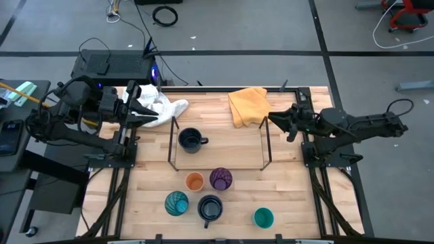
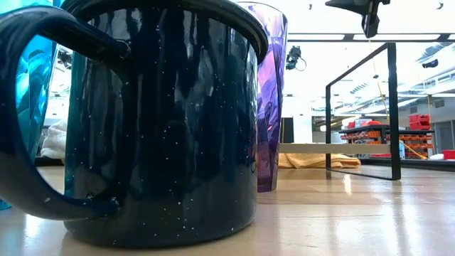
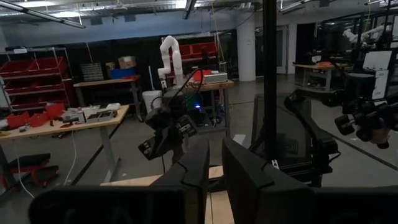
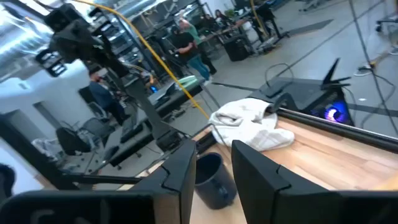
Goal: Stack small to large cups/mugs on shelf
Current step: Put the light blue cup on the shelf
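One navy mug stands on the shelf, toward its left end. Five more vessels wait on the table in front of it: an orange cup, a purple tumbler, a patterned teal tumbler, a second navy mug and a small teal cup. My left claw hangs over a white cloth, fingers nearly pressed together, holding nothing. My right claw hovers beside a yellow cloth, fingers slightly parted, also holding nothing.
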### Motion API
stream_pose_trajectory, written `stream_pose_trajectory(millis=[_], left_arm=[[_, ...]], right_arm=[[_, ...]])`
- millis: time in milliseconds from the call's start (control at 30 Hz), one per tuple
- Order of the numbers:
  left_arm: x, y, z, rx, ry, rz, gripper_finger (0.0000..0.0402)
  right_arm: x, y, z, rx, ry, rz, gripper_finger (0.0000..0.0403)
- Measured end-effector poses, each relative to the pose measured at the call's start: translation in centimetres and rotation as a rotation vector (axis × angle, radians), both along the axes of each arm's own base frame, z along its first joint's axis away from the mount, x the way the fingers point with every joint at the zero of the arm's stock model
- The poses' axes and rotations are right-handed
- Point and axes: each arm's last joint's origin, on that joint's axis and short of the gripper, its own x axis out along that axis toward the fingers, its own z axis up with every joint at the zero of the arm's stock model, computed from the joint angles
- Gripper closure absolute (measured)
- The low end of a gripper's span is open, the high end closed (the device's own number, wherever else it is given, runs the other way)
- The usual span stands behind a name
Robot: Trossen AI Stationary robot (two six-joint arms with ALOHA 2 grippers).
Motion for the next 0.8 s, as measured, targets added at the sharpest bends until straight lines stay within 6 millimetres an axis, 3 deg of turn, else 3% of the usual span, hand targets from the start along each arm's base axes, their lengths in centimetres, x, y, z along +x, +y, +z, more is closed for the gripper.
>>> stream_pose_trajectory(millis=[200, 533, 633, 800], left_arm=[[0.1, 0.0, -0.1, 0.000, 0.012, 0.013, 0.0345], [0.1, 0.0, -0.1, -0.012, 0.013, 0.018, 0.0350], [0.1, 0.1, -0.1, -0.028, 0.015, 0.021, 0.0347], [0.4, 0.0, -0.2, -0.033, 0.024, 0.021, 0.0346]], right_arm=[[-0.1, 0.7, -0.6, -0.007, -0.008, 0.053, 0.0305], [0.1, 1.7, -4.2, 0.071, -0.100, 0.110, 0.0316], [0.0, 2.0, -3.4, 0.057, -0.180, 0.137, 0.0316], [-0.4, 3.0, -0.2, 0.024, -0.293, 0.240, 0.0316]])
